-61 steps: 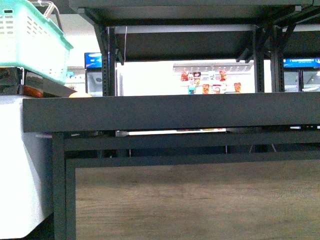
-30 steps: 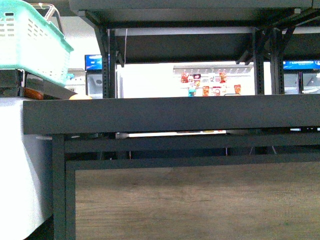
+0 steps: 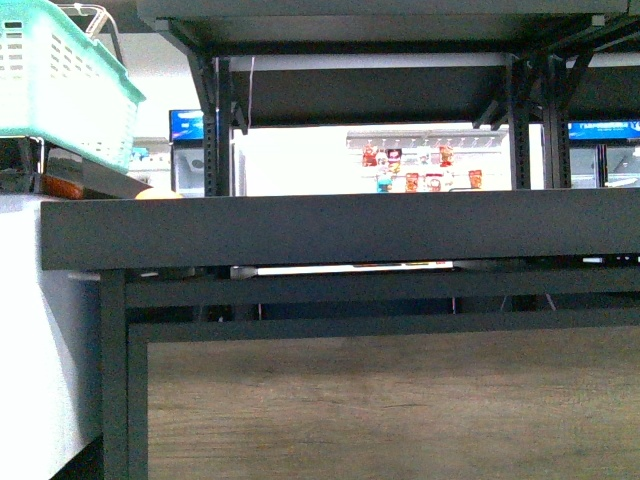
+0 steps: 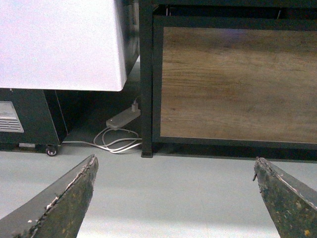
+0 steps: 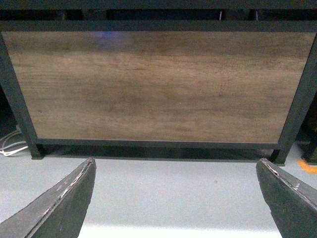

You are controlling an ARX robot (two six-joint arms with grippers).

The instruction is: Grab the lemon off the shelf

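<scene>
The shelf (image 3: 340,230) is a black metal rack whose deep front lip runs across the front view, with a higher tier (image 3: 380,90) above it. A small yellow-orange rounded top (image 3: 160,193) peeks over the lip at the left; I cannot tell whether it is the lemon. Neither arm shows in the front view. My left gripper (image 4: 176,158) is open, low over the grey floor, facing the rack's left leg (image 4: 146,84). My right gripper (image 5: 176,160) is open too, facing the wood panel (image 5: 158,84) under the shelf. Nothing lies between either pair of fingers.
A teal plastic basket (image 3: 60,80) sits on top of a white cabinet (image 4: 59,44) left of the rack. A power strip with white cables (image 4: 121,119) lies on the floor by the rack's leg. Far behind, bright store shelving (image 3: 420,165) shows through the rack.
The front view has shifted slightly: the rack and wood panel sit a little lower and further left in the picture. Nothing was grasped or released.
</scene>
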